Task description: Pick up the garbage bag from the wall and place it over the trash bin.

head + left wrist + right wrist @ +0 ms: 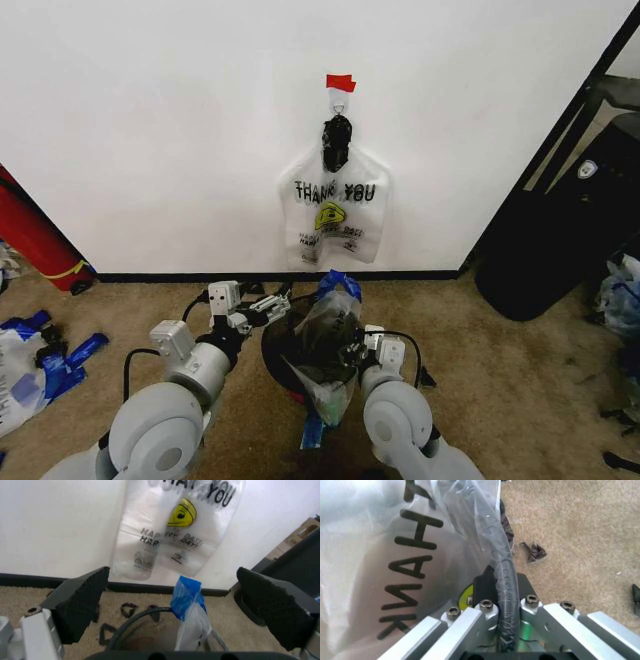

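The garbage bag (330, 325), clear with black lettering and a blue handle tip (338, 284), is draped on the small dark trash bin (283, 348) on the carpet below the white wall (150, 120). My right gripper (362, 345) is at the bin's right side. In the right wrist view its fingers (485, 587) are clamped on the dark rim (502, 566) with the bag's plastic (380, 555) against it. My left gripper (262, 305) is at the bin's left rim, open. Its black pads (82, 600) stand wide apart on either side of the blue tip (186, 594).
A second clear "THANK YOU" bag (335, 215) hangs from a hook (339, 105) under red tape (340, 82). A large black bin (560, 230) stands at the right, a red cylinder (35, 240) at the left. Blue and white bag scraps (40, 365) lie on the carpet.
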`<state>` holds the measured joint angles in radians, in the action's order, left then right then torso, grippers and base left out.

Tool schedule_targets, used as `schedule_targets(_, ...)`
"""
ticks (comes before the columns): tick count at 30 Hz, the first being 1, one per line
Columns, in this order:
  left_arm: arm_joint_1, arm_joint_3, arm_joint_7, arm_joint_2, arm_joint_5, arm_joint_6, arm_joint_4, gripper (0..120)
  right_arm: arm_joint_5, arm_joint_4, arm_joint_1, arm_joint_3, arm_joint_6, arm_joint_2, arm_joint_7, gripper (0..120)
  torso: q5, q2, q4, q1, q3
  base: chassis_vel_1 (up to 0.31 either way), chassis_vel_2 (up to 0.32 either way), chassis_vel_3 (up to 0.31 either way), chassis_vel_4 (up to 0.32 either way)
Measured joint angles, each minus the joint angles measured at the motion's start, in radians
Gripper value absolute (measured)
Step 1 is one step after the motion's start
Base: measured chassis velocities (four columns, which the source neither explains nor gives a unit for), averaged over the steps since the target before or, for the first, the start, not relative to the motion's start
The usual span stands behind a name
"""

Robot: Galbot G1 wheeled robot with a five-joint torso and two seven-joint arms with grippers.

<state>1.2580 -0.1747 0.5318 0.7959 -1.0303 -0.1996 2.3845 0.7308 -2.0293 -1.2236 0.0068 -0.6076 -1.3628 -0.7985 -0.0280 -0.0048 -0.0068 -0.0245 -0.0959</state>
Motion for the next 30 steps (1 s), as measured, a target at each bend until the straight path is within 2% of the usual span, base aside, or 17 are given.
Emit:
schedule_targets(5, -0.031, 0.015, 0.006, -0.015, -0.031, -0.026, 0.018, 100, -0.048, -0.046, -0.053, 0.036, 0.077, -0.001, 0.086, 0, -0.0002, 0.000, -0.0003, 0.000, 0.000, 0.000, 0.000, 0.000, 0.000)
schedule_targets(8, -0.087, 0.043, 0.006, -0.053, -0.112, -0.053, 0.044, 100, -0.092, -0.085, -0.111, 0.077, 0.142, -0.003, 0.149, 0, -0.0001, 0.000, -0.0003, 0.000, 0.000, 0.000, 0.000, 0.000, 0.000)
schedule_targets(20, -0.192, 0.105, 0.003, -0.114, -0.258, -0.117, 0.086, 98, -0.140, -0.118, -0.192, 0.112, 0.233, -0.043, 0.217, 0, -0.0001, 0.000, 0.0002, 0.000, 0.000, 0.000, 0.000, 0.000, 0.000)
schedule_targets(23, -0.300, 0.171, 0.000, -0.126, -0.294, -0.137, 0.069, 98, -0.187, -0.120, -0.208, 0.111, 0.251, -0.052, 0.240, 0, 0.0000, 0.000, -0.0006, 0.000, 0.000, 0.000, 0.000, 0.000, 0.000)
schedule_targets(24, -0.300, 0.171, 0.000, -0.126, -0.294, -0.137, 0.069, 98, -0.187, -0.120, -0.208, 0.111, 0.251, -0.052, 0.240, 0, 0.0000, 0.000, -0.0006, 0.000, 0.000, 0.000, 0.000, 0.000, 0.000)
schedule_targets(25, -0.346, 0.203, 0.000, -0.124, -0.311, -0.143, 0.050, 98, -0.205, -0.123, -0.214, 0.111, 0.258, -0.054, 0.249, 0, 0.0000, 0.000, 0.0000, 0.000, 0.000, 0.000, 0.000, 0.000, 0.000)
schedule_targets(26, -0.399, 0.234, 0.004, -0.116, -0.331, -0.151, 0.024, 98, -0.212, -0.130, -0.221, 0.112, 0.261, -0.055, 0.254, 0, 0.0000, 0.000, -0.0005, 0.000, 0.000, 0.000, 0.000, 0.000, 0.000)
schedule_targets(30, -0.471, 0.288, 0.019, -0.096, -0.365, -0.160, -0.026, 97, -0.213, -0.146, -0.231, 0.120, 0.262, -0.052, 0.254, 0, -0.0001, 0.000, -0.0002, 0.000, 0.000, 0.000, 0.000, 0.000, 0.000)
